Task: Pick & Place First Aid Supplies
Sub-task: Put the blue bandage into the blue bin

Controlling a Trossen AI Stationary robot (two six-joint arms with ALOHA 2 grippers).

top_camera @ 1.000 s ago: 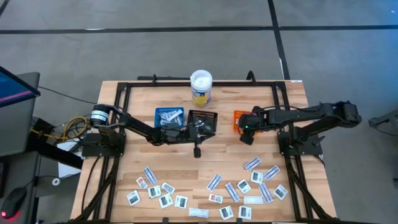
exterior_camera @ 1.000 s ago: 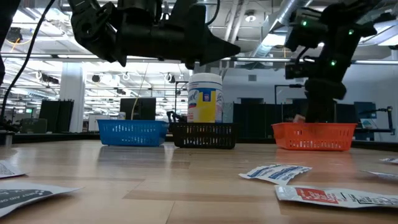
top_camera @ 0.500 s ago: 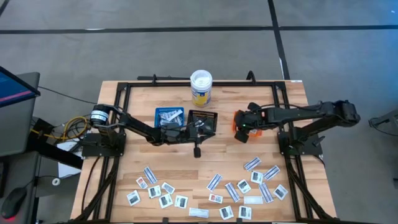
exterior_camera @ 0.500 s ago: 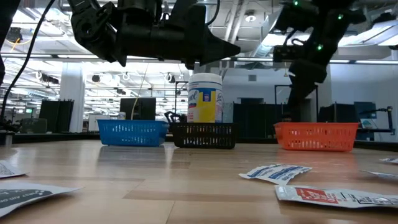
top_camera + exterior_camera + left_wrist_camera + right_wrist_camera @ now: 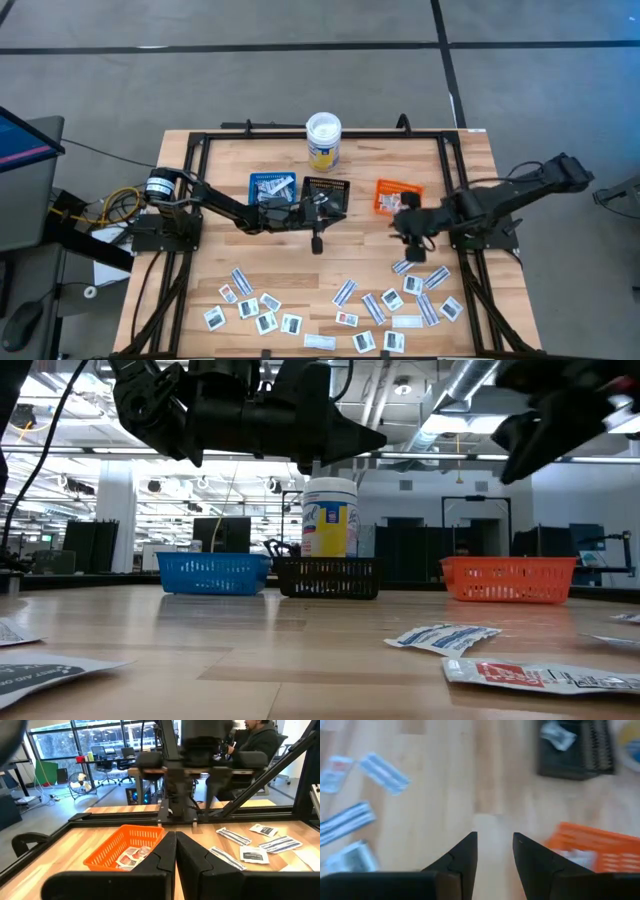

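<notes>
The first aid packets lie scattered flat over the near part of the table (image 5: pixel 345 293), narrow blue-and-white strips (image 5: pixel 385 772) among squarish ones (image 5: pixel 530 674). Some lie in the blue tray (image 5: pixel 272 186) and in the orange tray (image 5: pixel 131 855). My right gripper (image 5: pixel 410 240) hangs open in the air, near of the orange tray (image 5: pixel 398 195) and above bare wood, holding nothing (image 5: pixel 495 847). My left gripper (image 5: pixel 175 845) is shut and empty, held level over the black tray (image 5: pixel 326 190) and pointing toward the table's right.
A white-lidded, yellow-labelled tub (image 5: pixel 323 140) stands behind the trays at the far edge. A black frame (image 5: pixel 300 135) rims the table. Bare wood lies between the tray row and the packets. A person sits beyond the table (image 5: pixel 255 740).
My right gripper has left the orange tray, risen, and swung toward the table's near edge, and now hangs above the bare wood just far of the right-hand packets. The left arm has kept still.
</notes>
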